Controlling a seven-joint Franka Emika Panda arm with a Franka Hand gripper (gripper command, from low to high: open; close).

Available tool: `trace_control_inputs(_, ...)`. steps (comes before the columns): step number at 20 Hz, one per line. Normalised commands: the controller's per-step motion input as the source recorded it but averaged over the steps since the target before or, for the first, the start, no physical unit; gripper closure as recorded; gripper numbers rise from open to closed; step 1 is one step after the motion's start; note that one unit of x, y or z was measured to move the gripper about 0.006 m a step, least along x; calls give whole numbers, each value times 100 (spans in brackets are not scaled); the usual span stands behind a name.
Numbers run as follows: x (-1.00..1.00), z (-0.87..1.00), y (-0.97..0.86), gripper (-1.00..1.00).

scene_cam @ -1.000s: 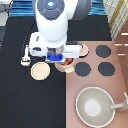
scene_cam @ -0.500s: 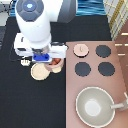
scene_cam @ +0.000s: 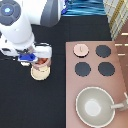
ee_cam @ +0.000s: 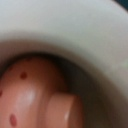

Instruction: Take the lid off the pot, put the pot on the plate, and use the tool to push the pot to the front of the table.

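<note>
My gripper (scene_cam: 40, 59) is at the exterior view's left, over the black table (scene_cam: 55, 107), shut on the small pink pot (scene_cam: 44, 61), whose reddish inside shows beside the hand. The pot hangs just over the top edge of the cream-yellow plate (scene_cam: 41, 74). In the wrist view the reddish food inside the pot shows at the lower left, with the pot's pale wall curving around it. The pale pink lid (scene_cam: 80, 49) lies off the pot on the stove's upper left spot. The tool is mostly hidden behind the arm.
A pinkish-brown stove panel (scene_cam: 120, 80) fills the exterior view's right, with three black burners (scene_cam: 103, 51) showing. The large grey-beige sink (scene_cam: 95, 106) with its tap sits below the burners. The robot's white arm (scene_cam: 25, 25) covers the top left.
The gripper has carried the pot toward the exterior view's left, from beside the stove edge to over the plate. The lid has stayed put.
</note>
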Motion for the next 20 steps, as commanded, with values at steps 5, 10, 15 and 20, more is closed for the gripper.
trace_control_inputs(5, -34, -67, -5, 100)
trace_control_inputs(10, -7, -42, 0, 100)
trace_control_inputs(15, -31, -63, -1, 100)
trace_control_inputs(20, -15, -34, -10, 100)
